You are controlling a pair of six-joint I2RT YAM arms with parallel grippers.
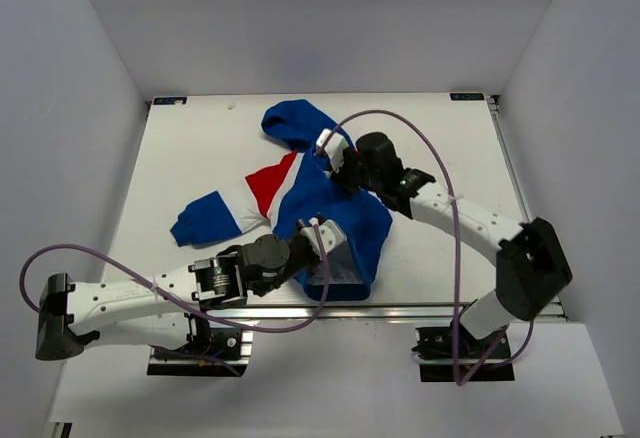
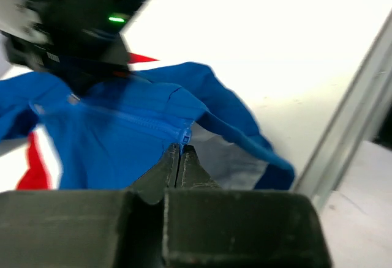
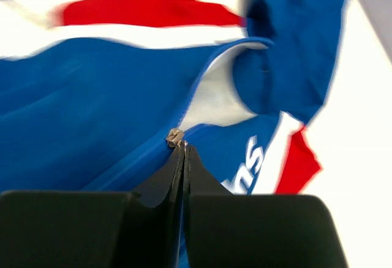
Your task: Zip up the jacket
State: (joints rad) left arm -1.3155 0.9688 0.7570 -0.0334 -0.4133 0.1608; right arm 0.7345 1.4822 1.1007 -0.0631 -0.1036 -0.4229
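Blue with red and white diagonal panels, the jacket (image 1: 312, 196) lay crumpled at the middle of the white worktop (image 1: 200, 148), its hood (image 1: 295, 123) toward the far edge and one sleeve (image 1: 205, 220) stretched out to the left. From the overhead view the left gripper (image 1: 323, 242) sat low on the garment near the hem, and the right gripper (image 1: 336, 158) was up by the collar just below the hood, so that the front of the jacket ran between the two. On the left wrist camera the left gripper's fingers (image 2: 165, 170) were pressed fully together, nipping the blue fabric at the bottom end of the zip (image 2: 128, 120), which ran away from the tips as a closed line of teeth. Beside that point the hem folded back and showed a pale grey lining (image 2: 226, 164). On the right wrist camera the right gripper's fingers (image 3: 199, 179) were likewise pressed shut, with the small metal zip slider (image 3: 175, 137) caught at their tips. Beyond the slider the two front edges parted into a narrow V with white inside. White lettering (image 3: 245, 161) showed on the blue chest just to the right of the fingers, partly hidden. A purple cable (image 1: 440, 148) looped above the right arm.
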